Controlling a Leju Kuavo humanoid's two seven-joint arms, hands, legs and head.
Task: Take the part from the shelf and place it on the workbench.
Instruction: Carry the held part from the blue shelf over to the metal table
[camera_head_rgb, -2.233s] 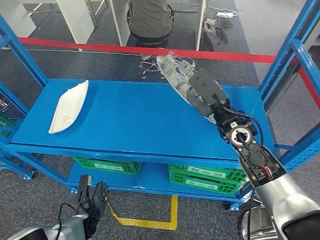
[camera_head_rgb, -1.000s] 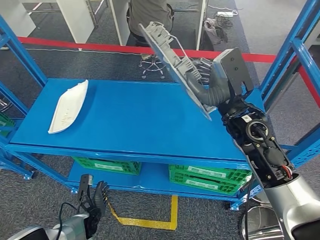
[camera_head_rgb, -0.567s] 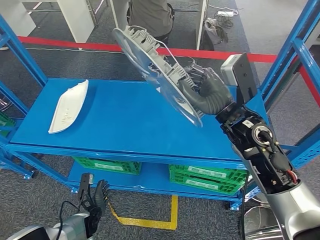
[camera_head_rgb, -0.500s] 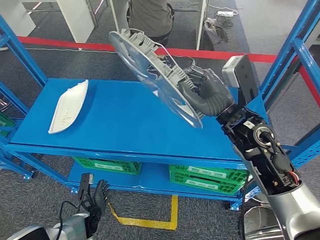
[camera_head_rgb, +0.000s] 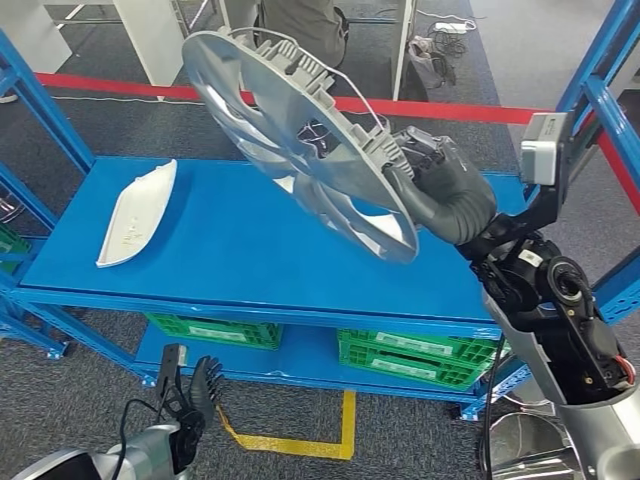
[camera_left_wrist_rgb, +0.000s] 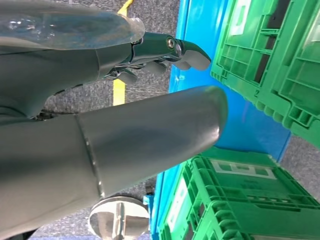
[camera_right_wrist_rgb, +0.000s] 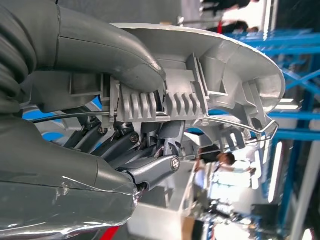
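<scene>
We see the right hand gripping the silver wheel-cover part by its rim, thumb over one face and fingers curled behind the ribbed back. The part is tilted, lifted clear above the blue shelf, over about the shelf's middle. 1 white part lies flat at the shelf's left end. Green crates sit on the tier below the shelf. The left hand hangs low in front of the shelf, holding nothing, fingers loosely apart.
</scene>
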